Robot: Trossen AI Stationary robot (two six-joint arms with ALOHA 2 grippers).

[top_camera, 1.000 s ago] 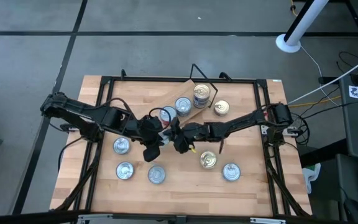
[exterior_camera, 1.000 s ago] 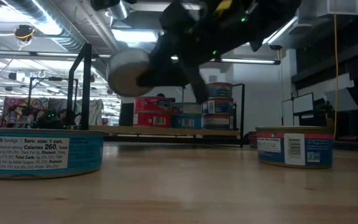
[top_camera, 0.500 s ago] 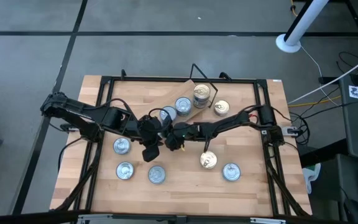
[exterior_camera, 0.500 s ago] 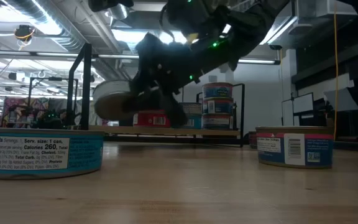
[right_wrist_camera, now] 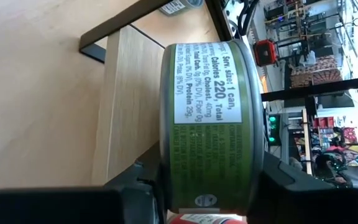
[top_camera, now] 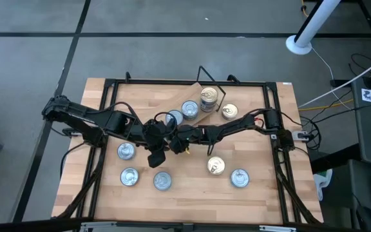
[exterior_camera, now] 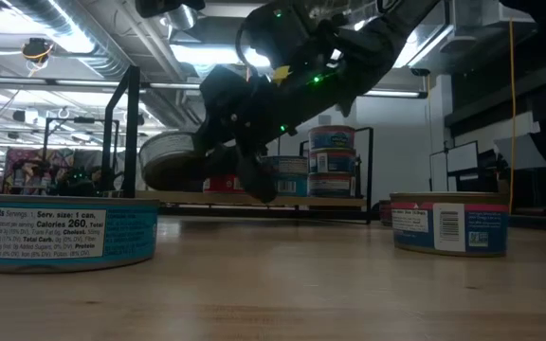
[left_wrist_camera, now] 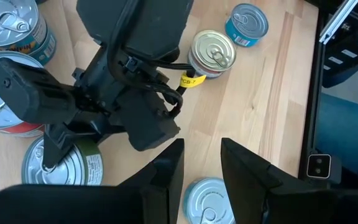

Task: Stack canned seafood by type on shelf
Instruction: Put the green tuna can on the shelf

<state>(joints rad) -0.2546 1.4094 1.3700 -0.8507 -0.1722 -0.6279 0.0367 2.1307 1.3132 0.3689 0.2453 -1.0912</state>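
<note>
The right tool (right_wrist_camera: 210, 186) is clamped on a flat round tin (right_wrist_camera: 210, 124) with a green paper label and a ribbed metal rim; the dark fingers press on either side of its wall. In the low view this green-labelled tin (exterior_camera: 169, 163) hangs clear of the pale butcher-block desk (exterior_camera: 282, 284), near the front edge of the shelf (exterior_camera: 254, 200), a thin light-wood plank with black wire ends.

On the shelf, flat tins stand in short stacks: one with red labels (exterior_camera: 230, 182) and a taller one with blue labels (exterior_camera: 334, 161).

The left tool (left_wrist_camera: 197, 168) hovers over the middle of the desk just beside the right one, its two matte black fingers narrowly parted around nothing.

Loose tins lie on the desk: a gold-lidded one (top_camera: 216, 166) and a silver-lidded one (top_camera: 239, 178) on the right, and three silvery ones (top_camera: 129, 176) at the left front.
</note>
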